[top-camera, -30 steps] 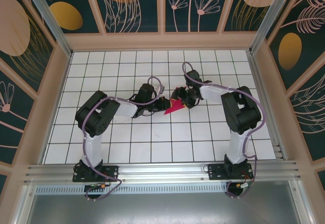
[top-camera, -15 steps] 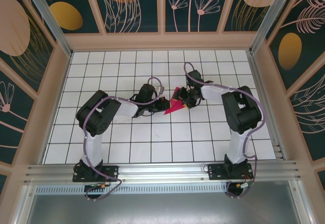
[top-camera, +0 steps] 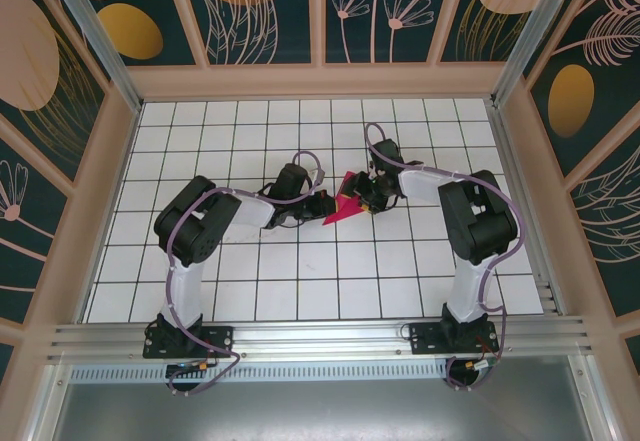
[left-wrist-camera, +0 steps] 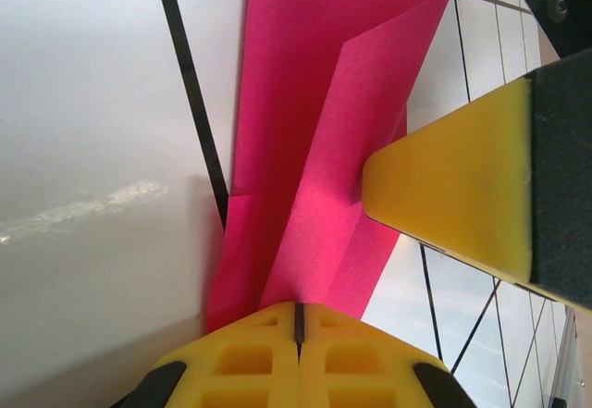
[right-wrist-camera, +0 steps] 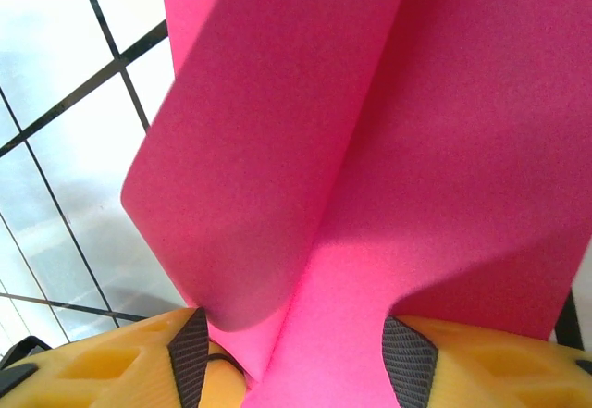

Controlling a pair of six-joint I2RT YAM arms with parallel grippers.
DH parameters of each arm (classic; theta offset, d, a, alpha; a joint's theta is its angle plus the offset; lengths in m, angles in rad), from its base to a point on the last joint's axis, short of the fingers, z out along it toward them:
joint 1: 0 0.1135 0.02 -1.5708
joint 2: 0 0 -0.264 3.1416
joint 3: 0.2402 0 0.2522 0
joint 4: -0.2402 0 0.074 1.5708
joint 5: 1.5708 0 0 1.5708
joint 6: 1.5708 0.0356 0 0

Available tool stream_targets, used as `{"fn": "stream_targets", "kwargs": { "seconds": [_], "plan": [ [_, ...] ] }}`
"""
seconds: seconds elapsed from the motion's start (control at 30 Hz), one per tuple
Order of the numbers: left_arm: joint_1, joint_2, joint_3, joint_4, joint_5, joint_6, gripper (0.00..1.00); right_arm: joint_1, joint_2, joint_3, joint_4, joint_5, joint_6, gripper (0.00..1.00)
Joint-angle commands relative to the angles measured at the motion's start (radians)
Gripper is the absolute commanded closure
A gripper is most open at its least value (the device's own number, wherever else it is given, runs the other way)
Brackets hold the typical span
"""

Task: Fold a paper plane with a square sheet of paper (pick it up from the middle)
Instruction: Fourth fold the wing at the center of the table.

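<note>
The paper plane (top-camera: 343,208) is the magenta sheet folded into a pointed, creased shape, lying on the white grid table between both arms. My left gripper (top-camera: 323,205) comes at it from the left. In the left wrist view its jaws (left-wrist-camera: 298,314) are shut, and the raised centre crease of the paper (left-wrist-camera: 314,121) runs into them. My right gripper (top-camera: 368,199) comes from the right. Its jaws (right-wrist-camera: 298,339) stand apart with the paper's folds (right-wrist-camera: 416,149) between them, one flap curling against the left pad. One right fingertip (left-wrist-camera: 453,186) rests on the paper's edge.
The white grid table (top-camera: 300,281) is walled by patterned panels (top-camera: 250,11) at the back and sides. An aluminium rail (top-camera: 320,341) carrying both arm bases runs along the near edge. Open tiles lie in front of and behind the grippers.
The right gripper's jaws have narrowed a little around the paper, and its wrist has stayed in place. The left gripper has stayed shut. The paper has barely moved.
</note>
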Motion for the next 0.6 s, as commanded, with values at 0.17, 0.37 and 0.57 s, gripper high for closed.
{"fn": "stream_targets", "kwargs": {
  "seconds": [0.17,0.37,0.57],
  "plan": [
    [0.003,0.015,0.013,-0.049,-0.045,0.014,0.96,-0.015,0.150,-0.120,-0.016,0.146,0.003,0.44],
    [0.002,0.000,0.010,-0.052,-0.040,0.014,0.96,-0.024,0.200,-0.076,-0.086,0.158,0.014,0.48],
    [0.002,-0.020,0.008,-0.051,-0.027,0.010,0.96,-0.029,0.270,-0.035,-0.143,0.163,0.020,0.53]
  ]
}}
